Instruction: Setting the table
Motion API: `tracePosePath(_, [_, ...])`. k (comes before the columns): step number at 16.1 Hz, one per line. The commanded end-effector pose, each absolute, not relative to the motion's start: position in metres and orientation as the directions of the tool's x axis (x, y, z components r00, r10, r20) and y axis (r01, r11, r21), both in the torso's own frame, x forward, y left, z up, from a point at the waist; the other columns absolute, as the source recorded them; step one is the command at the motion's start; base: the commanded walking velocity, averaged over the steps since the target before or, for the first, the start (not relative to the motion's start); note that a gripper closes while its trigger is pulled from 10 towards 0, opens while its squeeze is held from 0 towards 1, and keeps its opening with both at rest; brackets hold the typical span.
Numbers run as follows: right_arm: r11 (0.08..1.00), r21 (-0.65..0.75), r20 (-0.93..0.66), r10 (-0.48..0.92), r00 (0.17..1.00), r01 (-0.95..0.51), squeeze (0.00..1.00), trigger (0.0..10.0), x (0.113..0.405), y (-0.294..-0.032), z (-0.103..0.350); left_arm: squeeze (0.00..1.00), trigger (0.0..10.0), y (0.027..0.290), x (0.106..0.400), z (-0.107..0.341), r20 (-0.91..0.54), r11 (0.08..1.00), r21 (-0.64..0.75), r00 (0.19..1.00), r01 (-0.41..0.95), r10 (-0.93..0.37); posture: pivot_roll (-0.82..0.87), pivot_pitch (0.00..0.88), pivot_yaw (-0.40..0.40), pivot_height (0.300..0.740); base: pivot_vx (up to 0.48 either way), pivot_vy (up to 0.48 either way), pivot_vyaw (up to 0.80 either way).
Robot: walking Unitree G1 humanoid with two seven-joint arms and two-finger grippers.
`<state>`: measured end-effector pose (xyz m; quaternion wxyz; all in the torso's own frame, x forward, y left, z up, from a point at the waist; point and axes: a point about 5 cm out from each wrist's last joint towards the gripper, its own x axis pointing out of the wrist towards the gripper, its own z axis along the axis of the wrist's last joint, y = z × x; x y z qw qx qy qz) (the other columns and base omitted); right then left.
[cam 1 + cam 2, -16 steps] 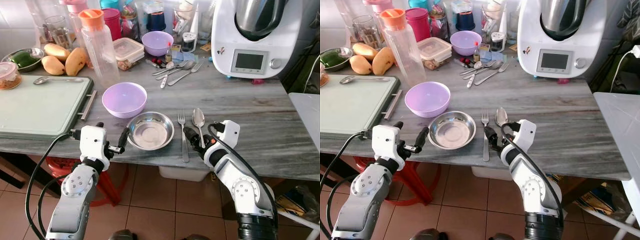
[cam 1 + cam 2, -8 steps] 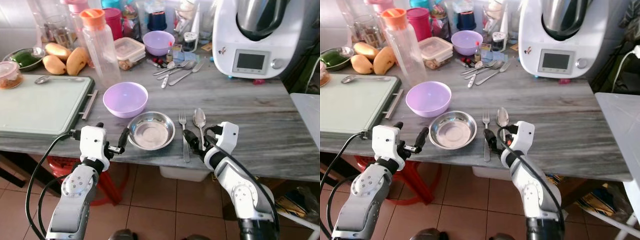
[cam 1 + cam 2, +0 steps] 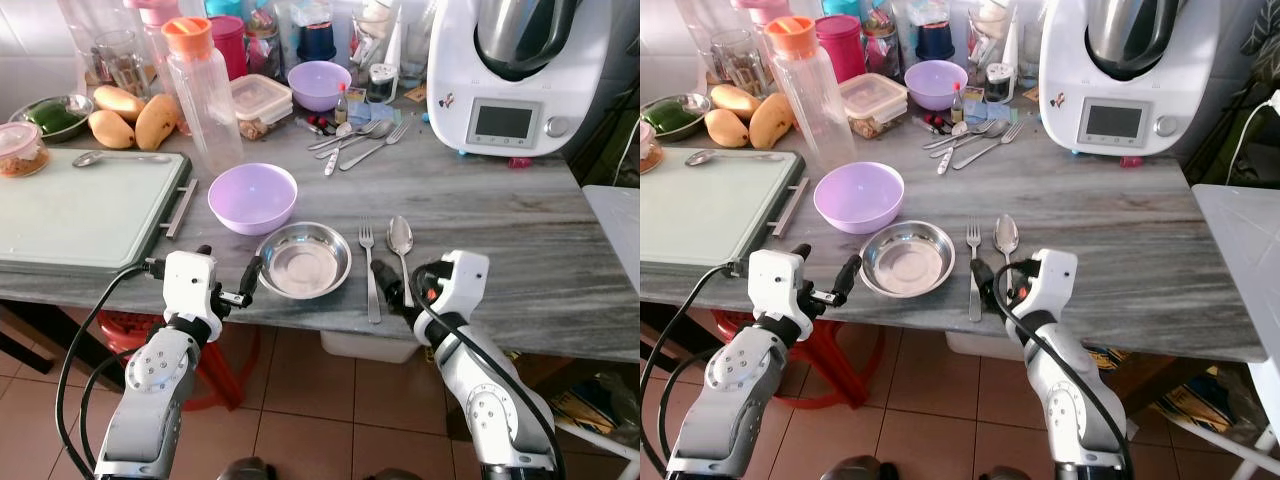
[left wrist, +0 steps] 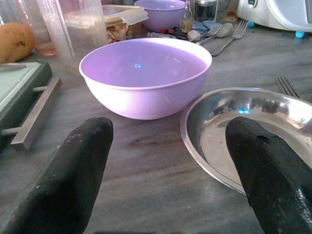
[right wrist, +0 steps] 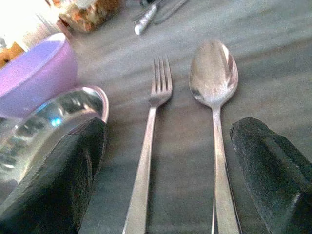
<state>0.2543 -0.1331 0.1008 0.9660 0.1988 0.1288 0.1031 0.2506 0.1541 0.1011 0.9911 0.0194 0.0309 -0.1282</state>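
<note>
A shiny metal bowl (image 3: 303, 260) sits near the front edge of the gray table (image 3: 500, 210). A purple bowl (image 3: 252, 197) stands just beside it, at about 11 o'clock. At 3 o'clock from the metal bowl lie a fork (image 3: 368, 270) and a spoon (image 3: 401, 246), side by side. The right gripper (image 3: 392, 284) moves above their handles with its jaws wide apart, holding nothing. The left gripper (image 3: 222, 282) waits at 9 o'clock from the metal bowl, jaws wide and empty too.

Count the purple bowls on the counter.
2. One bowl sits near the front, just behind the steel plate; the other is at the back among the containers. The clutter could hide more.
</note>
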Motion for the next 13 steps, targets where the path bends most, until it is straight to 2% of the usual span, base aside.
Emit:
tracePosePath(1, [0.895,0.405,-0.147,0.268,0.952,-0.189,0.00,10.0,0.256,-0.130,0.111,0.00,10.0,0.153,0.252,0.102,-0.061,0.965,0.033,0.964,0.260,-0.258,-0.01,0.000,0.046,0.740,0.000,0.000,0.00])
tracePosePath(5, [0.907,0.371,-0.094,0.248,0.964,-0.197,0.00,10.0,0.258,-0.132,0.116,0.00,10.0,0.152,0.253,0.102,-0.052,0.967,0.032,0.966,0.254,-0.252,0.00,0.000,0.042,0.740,0.000,0.000,0.00])
tracePosePath(9, [0.970,0.239,-0.109,0.078,0.991,-0.050,0.00,10.0,0.243,-0.162,0.111,0.00,10.0,0.153,0.252,0.099,-0.061,0.968,0.020,0.967,0.251,-0.249,-0.01,0.000,0.037,0.740,0.000,0.000,0.00])
tracePosePath(13, [0.978,0.207,-0.140,0.038,0.989,-0.008,0.00,10.0,0.224,-0.176,0.104,0.00,10.0,0.150,0.254,0.099,-0.052,0.966,-0.001,0.965,0.257,-0.257,-0.03,0.000,0.035,0.740,0.000,0.000,0.00])
